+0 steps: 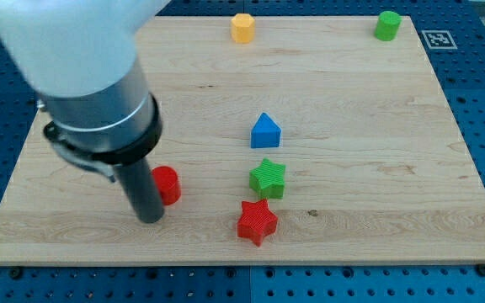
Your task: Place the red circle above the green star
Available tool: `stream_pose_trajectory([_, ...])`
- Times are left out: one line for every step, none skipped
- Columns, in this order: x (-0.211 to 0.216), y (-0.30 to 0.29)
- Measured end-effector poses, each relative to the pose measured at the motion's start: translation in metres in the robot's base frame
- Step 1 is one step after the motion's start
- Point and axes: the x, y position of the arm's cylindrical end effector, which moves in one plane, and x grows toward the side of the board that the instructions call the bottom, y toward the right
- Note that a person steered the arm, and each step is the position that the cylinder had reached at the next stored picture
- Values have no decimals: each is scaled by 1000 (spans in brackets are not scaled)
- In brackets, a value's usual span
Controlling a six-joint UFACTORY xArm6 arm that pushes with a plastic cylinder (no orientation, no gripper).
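Down at the lower left of the frame, my tip (150, 219) is sitting on the wooden board (377, 168), planted right against the left side of the red circle (167, 184), and the rod seems to be touching it, though the dark shaft is covering the block's left edge so I cannot say for sure. It is a bare rod with nothing to spread or pinch, and its lower end is resting on the wood with nothing gripped. The arm's big white and grey body (82, 67) is filling the upper left of the frame and hiding that corner of the board. To the right of the red circle, well apart from it, the green star (268, 178) is lying near the middle of the frame, a little below centre. Just above it the blue block (265, 131), shaped like a little house with a pointed top, is standing close by but not touching. Just below and slightly left of the green star, the red star (257, 221) is nearly brushing against it. Up along the top edge, the yellow block (242, 27) is sitting at the centre, and the green block (387, 24), a cylinder by the look of it, is standing near the upper right corner.
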Motion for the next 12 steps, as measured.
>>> stream_pose_trajectory([-19, 20])
stream_pose_trajectory([-34, 26])
stream_pose_trajectory([-48, 5])
stream_pose_trajectory([-49, -19])
stream_pose_trajectory([-58, -38])
stream_pose_trajectory([-67, -28])
stream_pose_trajectory([-70, 7])
stream_pose_trajectory([-70, 25])
stream_pose_trajectory([-77, 11])
stream_pose_trajectory([-89, -16])
stream_pose_trajectory([-89, -11])
stream_pose_trajectory([-90, 9])
